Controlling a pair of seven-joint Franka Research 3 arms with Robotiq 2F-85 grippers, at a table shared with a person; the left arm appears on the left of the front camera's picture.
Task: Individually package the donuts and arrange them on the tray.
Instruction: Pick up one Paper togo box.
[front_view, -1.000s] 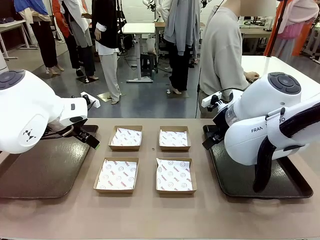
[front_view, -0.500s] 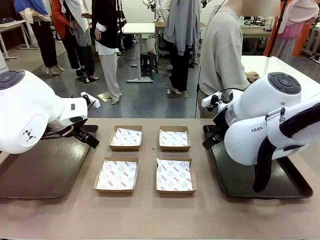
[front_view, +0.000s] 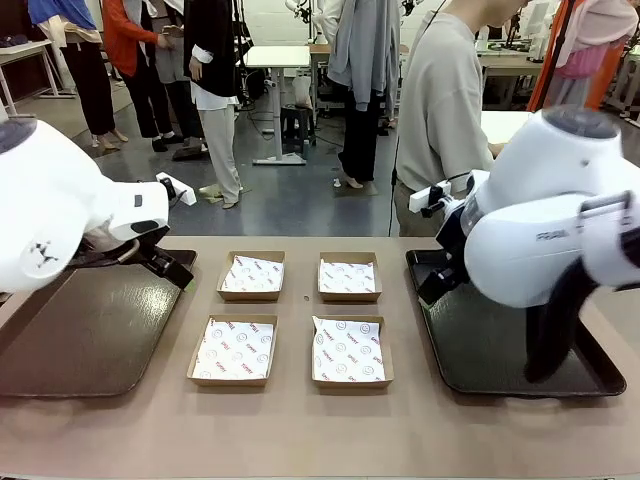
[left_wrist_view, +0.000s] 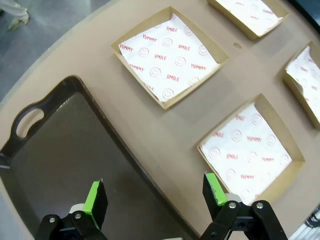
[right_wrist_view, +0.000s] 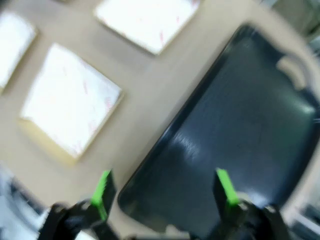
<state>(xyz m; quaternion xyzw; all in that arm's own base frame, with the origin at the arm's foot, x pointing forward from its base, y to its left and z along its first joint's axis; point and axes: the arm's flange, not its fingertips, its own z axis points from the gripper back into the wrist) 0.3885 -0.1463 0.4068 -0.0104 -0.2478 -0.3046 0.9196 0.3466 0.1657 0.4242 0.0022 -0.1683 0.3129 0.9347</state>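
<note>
**Desk:** Trays first: how are they placed?

**Photographer:** A dark left tray (front_view: 80, 340) is set at one end of the table (front_view: 300, 430), and a dark right tray (front_view: 480, 350) at the other, well apart.

**Desk:** What is seen at the left?

**Photographer:** The left gripper (left_wrist_view: 155, 197) is held above the left tray's inner edge. Its jaws are spread wide and nothing is gripped between the green pads (left_wrist_view: 95, 197).

**Desk:** And in the middle?

**Photographer:** Four cardboard boxes are laid two by two between the trays. Each is lined with white printed paper: far left box (front_view: 251, 275), near left box (front_view: 234, 350), far right box (front_view: 348, 277), near right box (front_view: 350, 351).

**Desk:** At the right?

**Photographer:** The right gripper (right_wrist_view: 162, 187) is held over the right tray's inner edge, jaws likewise wide, nothing gripped. That wrist picture is blurred. A person (front_view: 445, 110) is seen standing at the far side.
</note>
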